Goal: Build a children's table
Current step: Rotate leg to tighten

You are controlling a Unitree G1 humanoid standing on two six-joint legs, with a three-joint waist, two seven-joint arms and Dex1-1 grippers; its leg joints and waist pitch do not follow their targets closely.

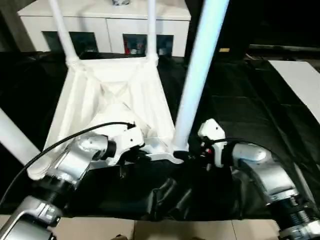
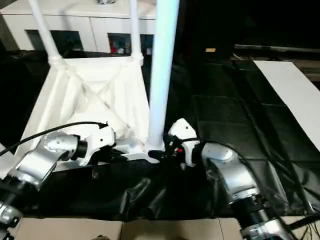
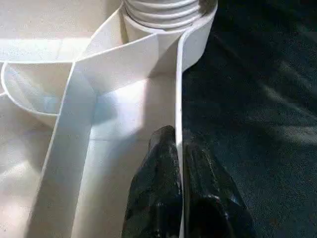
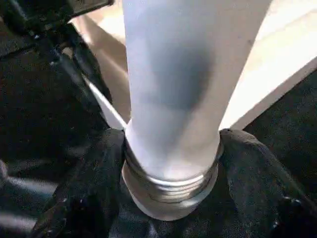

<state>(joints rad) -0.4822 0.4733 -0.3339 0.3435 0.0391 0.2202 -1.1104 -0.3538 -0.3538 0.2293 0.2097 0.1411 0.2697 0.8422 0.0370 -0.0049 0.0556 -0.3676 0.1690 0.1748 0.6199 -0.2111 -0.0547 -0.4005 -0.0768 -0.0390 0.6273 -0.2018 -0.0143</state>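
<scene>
Here, on black cloth (image 1: 240, 115) before a white cabinet (image 1: 107, 20), the left hand (image 3: 179, 148) pinches the upturned tabletop (image 1: 107, 95) rim, while the right hand (image 4: 171, 163) clasps an upright leg (image 1: 197, 70) at its near corner.

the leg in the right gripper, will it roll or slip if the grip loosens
The leg is smooth, round and tapered, so it would probably slip and, once lying down, roll in a curve. It looks rigid and light. The right gripper holds it low at the threaded end, and the socket there keeps the tall part above upright.
</scene>
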